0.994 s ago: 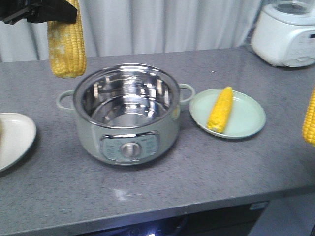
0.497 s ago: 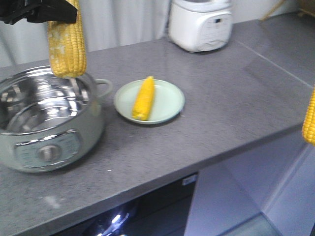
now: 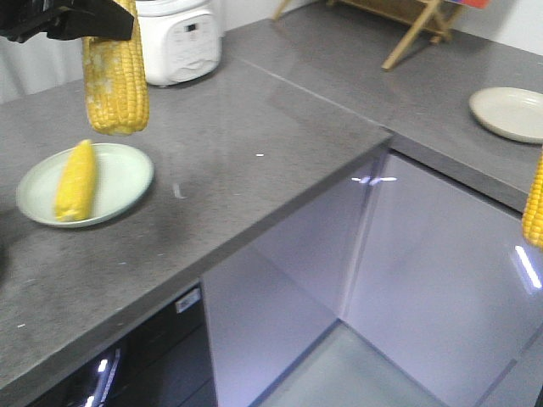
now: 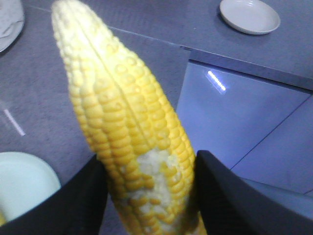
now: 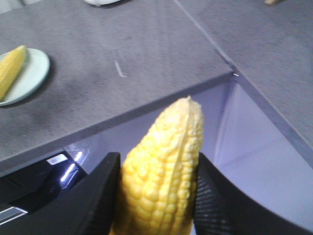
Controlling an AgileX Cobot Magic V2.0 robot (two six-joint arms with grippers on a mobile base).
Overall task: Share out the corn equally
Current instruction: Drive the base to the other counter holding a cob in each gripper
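Pot out of view, plated cob [image 3: 75, 181] now far left — left gripper [image 4: 149, 196], right gripper [image 5: 156, 196] each tight on a cob [image 4: 127, 122].

Even indoor light, glare streaks on the glossy cabinet [image 3: 424, 271], soft blur

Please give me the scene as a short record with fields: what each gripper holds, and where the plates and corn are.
left gripper: shut on left corn, above the counter
right gripper: shut on right corn
near plate: holds one plate corn, lying flat
far plate: empty, on the counter's other wing
cooker: white, behind the near plate
corn in view: three
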